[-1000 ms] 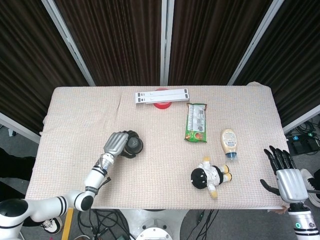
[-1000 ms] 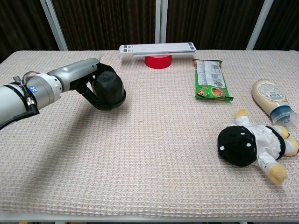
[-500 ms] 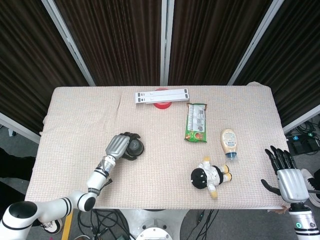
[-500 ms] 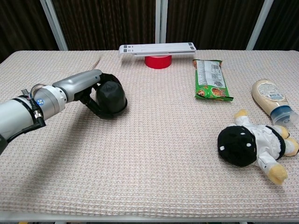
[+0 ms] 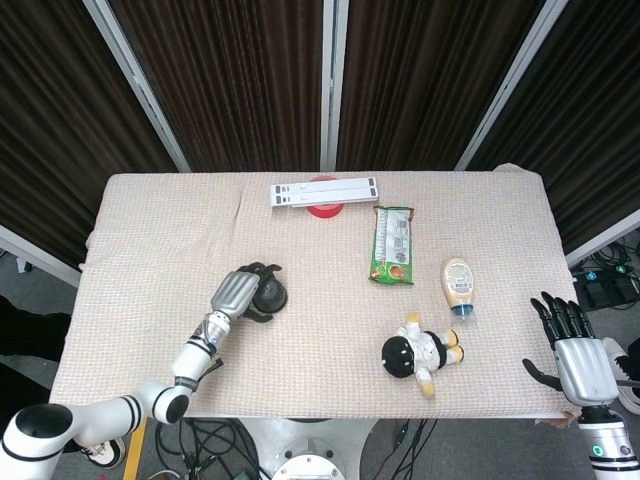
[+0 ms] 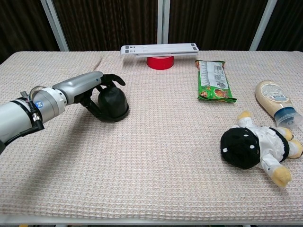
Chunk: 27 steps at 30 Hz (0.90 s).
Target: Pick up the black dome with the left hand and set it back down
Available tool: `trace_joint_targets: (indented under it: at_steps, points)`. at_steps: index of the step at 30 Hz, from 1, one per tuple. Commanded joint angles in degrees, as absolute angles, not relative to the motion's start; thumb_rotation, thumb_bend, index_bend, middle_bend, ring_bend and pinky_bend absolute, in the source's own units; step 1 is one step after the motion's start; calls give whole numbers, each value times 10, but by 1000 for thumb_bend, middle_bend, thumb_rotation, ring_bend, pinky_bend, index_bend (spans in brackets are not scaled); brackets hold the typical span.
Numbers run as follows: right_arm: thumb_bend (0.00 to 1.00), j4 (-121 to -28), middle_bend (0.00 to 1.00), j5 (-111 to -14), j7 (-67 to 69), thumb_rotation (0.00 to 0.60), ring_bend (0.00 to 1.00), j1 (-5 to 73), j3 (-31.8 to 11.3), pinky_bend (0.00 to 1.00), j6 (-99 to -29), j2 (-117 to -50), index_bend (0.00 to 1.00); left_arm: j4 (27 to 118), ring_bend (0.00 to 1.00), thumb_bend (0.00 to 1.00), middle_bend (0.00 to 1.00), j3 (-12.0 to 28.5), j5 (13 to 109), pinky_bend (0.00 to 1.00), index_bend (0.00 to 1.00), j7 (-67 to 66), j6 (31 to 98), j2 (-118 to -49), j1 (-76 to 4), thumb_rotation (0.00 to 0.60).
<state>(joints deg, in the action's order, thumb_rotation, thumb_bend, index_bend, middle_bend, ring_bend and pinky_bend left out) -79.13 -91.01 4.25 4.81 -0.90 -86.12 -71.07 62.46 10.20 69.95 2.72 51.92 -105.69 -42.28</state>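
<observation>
The black dome (image 6: pixel 113 103) now sits flat on the table (image 6: pixel 156 156), left of centre, where a second ago it was tilted and clear of the cloth in the left hand (image 6: pixel 92 92). Half a second ago the fingers were closed tightly round it; now the fingers (image 6: pixel 115 79) have lifted and spread above and beside the dome, arched over its top, no longer clamped. Whether the lower fingers touch its base cannot be told from either view. In my judgement the set-down is done and the release is under way; what remains is to draw the hand back without nudging the dome. The right hand (image 5: pixel 580 350) hangs off the near right edge of the table, fingers apart and holding nothing, as in the earlier frames. The doll (image 6: pixel 253 149), the bottle (image 6: pixel 277 106), the green packet (image 6: pixel 214 80), the white bar (image 6: pixel 158 48) and the red roll (image 6: pixel 160 62) beneath it lie where they lay before.
</observation>
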Motion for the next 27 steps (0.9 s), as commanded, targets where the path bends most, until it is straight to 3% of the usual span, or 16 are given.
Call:
trace_joint_targets:
  at_steps: [1, 16, 27]
  points:
    - [96, -791, 0, -909, 43, 600, 0, 48, -9, 0, -860, -711, 0, 630, 154, 93, 272, 107, 702, 226, 164, 26, 522, -1053, -424, 600]
    - [96, -787, 0, -906, 46, 600, 0, 49, -10, 0, -857, -713, 0, 659, 284, 123, 413, 119, 696, 357, 234, 23, 520, -1035, -423, 600]
    - [96, -783, 0, -904, 48, 600, 0, 48, -10, 0, -857, -713, 0, 709, 288, 142, 425, 141, 700, 360, 246, 9, 550, -998, -422, 600]
